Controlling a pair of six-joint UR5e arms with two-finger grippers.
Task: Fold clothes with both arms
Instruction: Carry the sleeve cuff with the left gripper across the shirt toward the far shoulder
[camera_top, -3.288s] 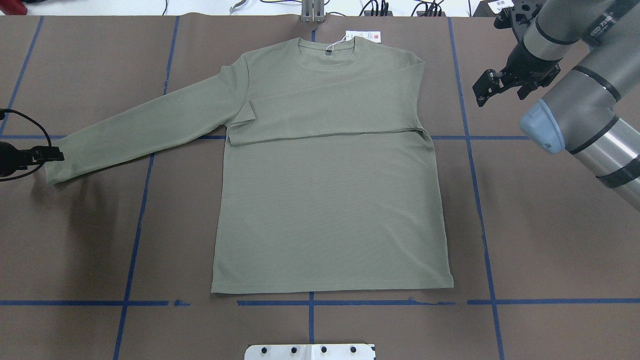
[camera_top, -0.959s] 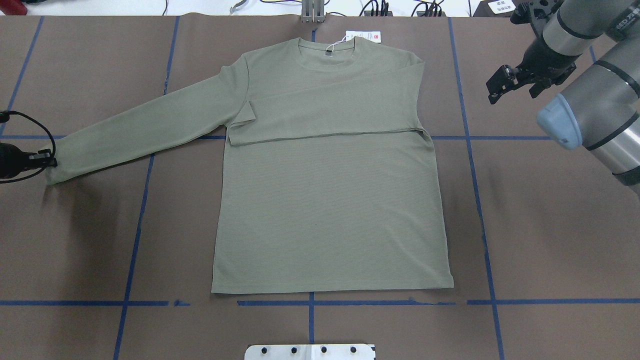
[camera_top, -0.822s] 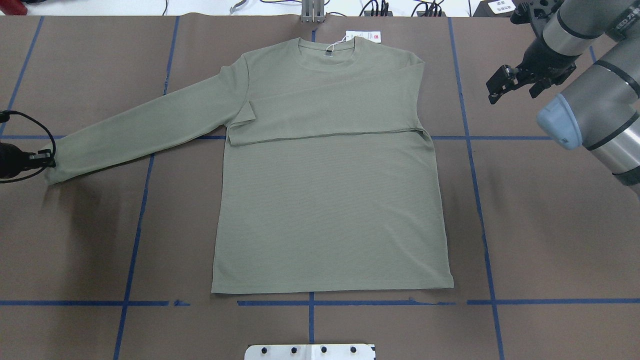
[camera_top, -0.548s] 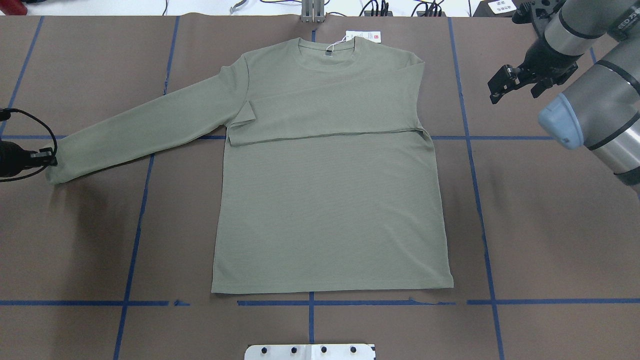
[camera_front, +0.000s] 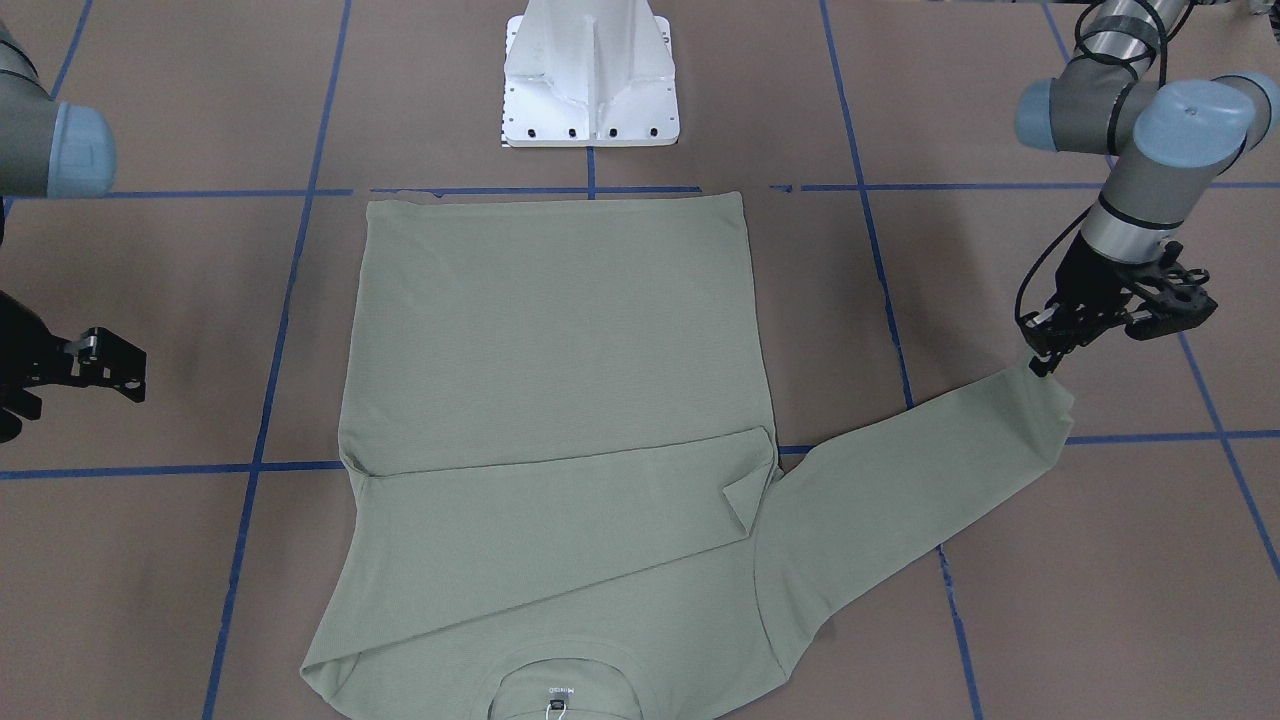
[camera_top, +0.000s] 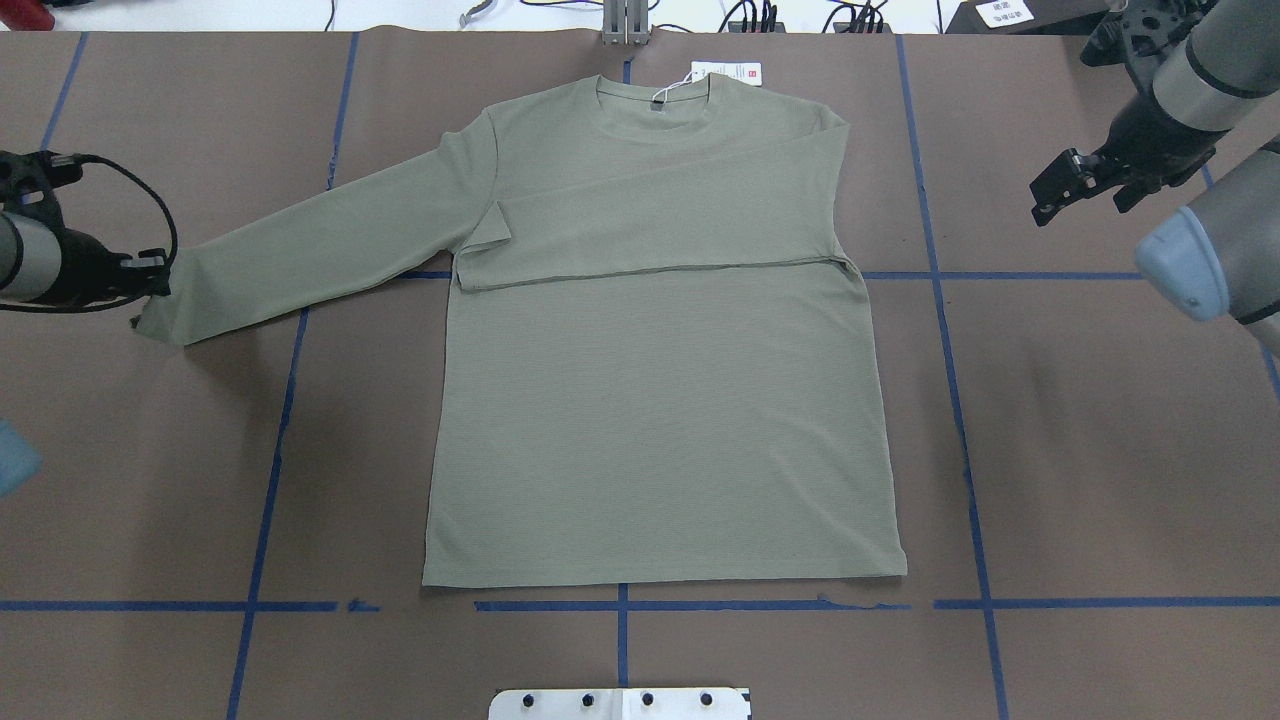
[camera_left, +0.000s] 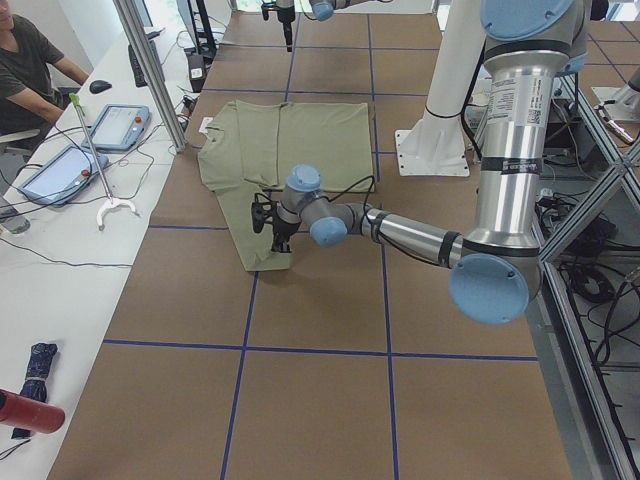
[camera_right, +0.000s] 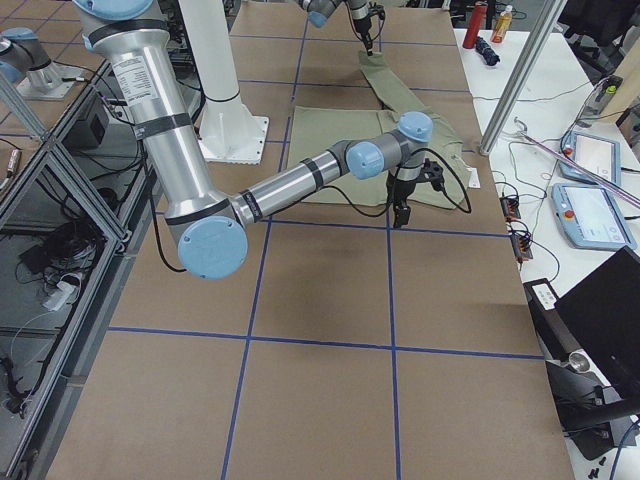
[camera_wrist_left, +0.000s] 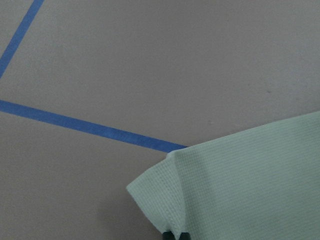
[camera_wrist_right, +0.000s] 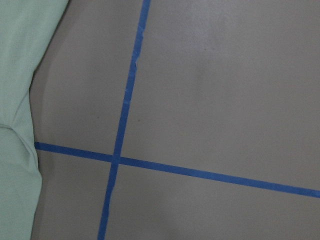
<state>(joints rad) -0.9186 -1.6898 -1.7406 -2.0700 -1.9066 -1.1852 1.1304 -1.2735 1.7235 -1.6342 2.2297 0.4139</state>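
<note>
Left gripper (camera_top: 158, 284) pinches the shirt (camera_top: 660, 400) at its cuff; right gripper (camera_top: 1078, 195) hangs open.

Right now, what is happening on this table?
The left tool is shut on the end of the green shirt's outstretched sleeve, with the cuff raised a little off the brown table. The other sleeve already lies folded across the chest. The right tool hangs open beside the shirt, touching nothing.
</note>
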